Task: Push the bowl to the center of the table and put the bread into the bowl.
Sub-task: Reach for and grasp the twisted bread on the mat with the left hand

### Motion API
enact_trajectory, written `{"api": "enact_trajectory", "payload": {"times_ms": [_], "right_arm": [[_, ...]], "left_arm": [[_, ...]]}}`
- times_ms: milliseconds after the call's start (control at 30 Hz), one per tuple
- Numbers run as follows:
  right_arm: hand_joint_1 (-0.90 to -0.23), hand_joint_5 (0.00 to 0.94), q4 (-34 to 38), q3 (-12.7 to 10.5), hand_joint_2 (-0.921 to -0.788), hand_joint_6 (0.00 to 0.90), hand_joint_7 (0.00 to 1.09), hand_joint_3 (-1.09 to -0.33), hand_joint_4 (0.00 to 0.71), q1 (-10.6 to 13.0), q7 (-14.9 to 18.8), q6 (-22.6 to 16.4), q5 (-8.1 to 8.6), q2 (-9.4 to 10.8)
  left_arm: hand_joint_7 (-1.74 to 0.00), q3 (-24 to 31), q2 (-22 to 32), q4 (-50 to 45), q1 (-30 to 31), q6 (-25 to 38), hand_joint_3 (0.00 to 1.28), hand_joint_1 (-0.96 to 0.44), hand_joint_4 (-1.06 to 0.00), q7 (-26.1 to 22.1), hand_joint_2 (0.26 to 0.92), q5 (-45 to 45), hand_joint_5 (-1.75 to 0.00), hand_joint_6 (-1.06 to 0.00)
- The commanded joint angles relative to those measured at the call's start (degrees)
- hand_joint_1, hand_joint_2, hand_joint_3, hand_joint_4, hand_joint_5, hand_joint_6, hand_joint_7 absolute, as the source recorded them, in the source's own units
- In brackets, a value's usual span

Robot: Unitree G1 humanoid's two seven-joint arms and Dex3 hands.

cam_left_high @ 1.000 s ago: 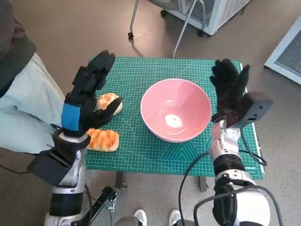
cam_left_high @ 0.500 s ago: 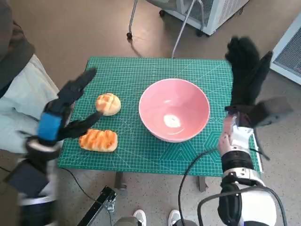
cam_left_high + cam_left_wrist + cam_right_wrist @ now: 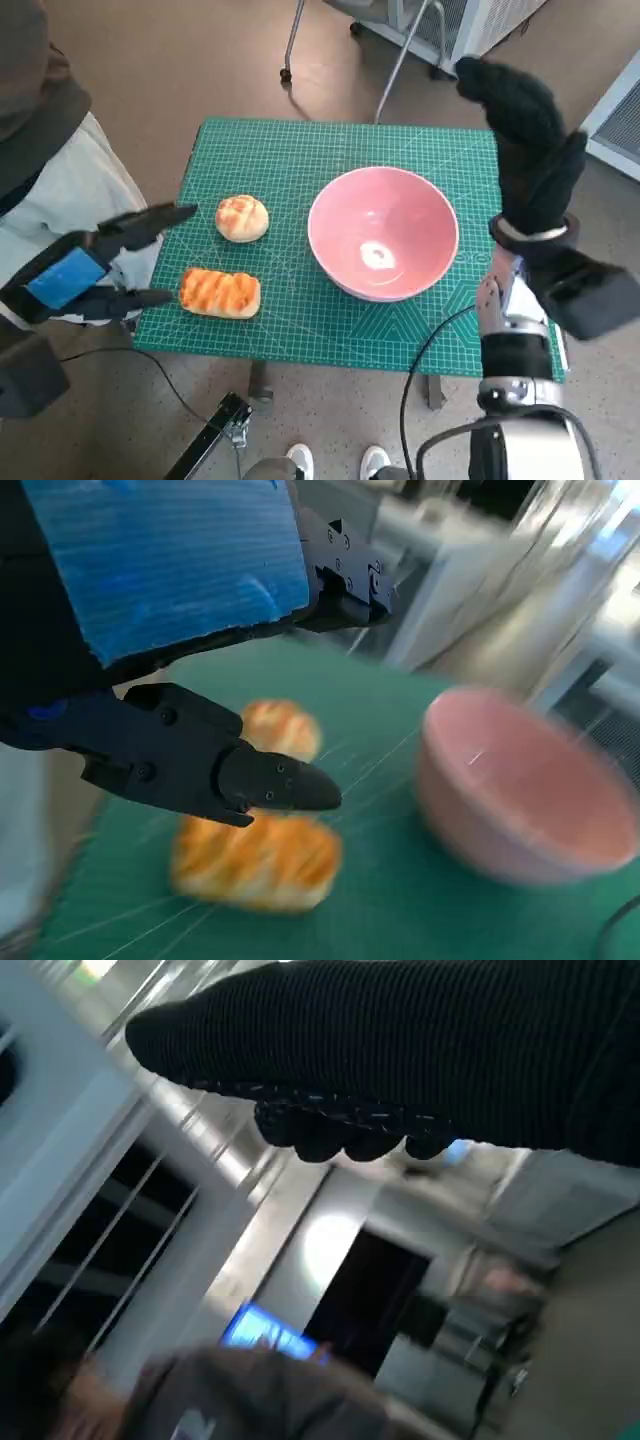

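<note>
While both breads lie untouched on the green mat (image 3: 300,160), the left hand (image 3: 75,275) hangs at the frame's left edge, off the table's side, fingers spread and grasping nothing. Just right of it, lower left of the mat, sits the striped long bread (image 3: 220,293); above that, the round bun (image 3: 242,218), the two apart. The left wrist view, blurred, shows both breads past the black fingers (image 3: 270,780), w/ no contact.

Mid-frame, slightly right of the mat's middle, stands the pink bowl (image 3: 383,232), upright and w/ nothing in it but a glare spot. It looks close to centre, so the push is judged nearly or fully done; a small nudge toward the breads may remain.

At upper right the gloved right hand (image 3: 525,130) is raised high above the mat's far right corner, open but curved, fingers bent over toward the left, holding nothing; its wrist view shows only the glove and a blurred room.

For the step in hand, prob. picking a bread: bring the left hand in low over the nearer long bread, fingers on both long sides, squeeze lightly since it looks soft, lift clear of the bun, then carry over the bowl's rim before letting go. The right hand could steady the bowl's far side.
</note>
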Motion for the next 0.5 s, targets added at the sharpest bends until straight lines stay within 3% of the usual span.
{"api": "enact_trajectory", "payload": {"times_ms": [33,500], "right_arm": [[-0.640,0.006,-3.8,1.6,-0.921,0.011,0.89,-0.736,0.342,2.4,1.1,2.1,0.83,0.3],[-0.640,0.003,-8.1,4.0,-0.921,0.001,0.92,-0.745,0.335,3.6,-1.2,3.5,-1.74,1.3]], "left_arm": [[-0.03,-3.9,1.2,-0.6,-0.4,0.8,0.00,-0.22,-0.21,-1.3,0.823,3.7,0.00,-0.34],[-0.03,-14.8,-1.8,8.3,-7.0,0.2,0.00,-0.19,-0.22,0.1,0.809,13.5,0.00,-0.37]]}}
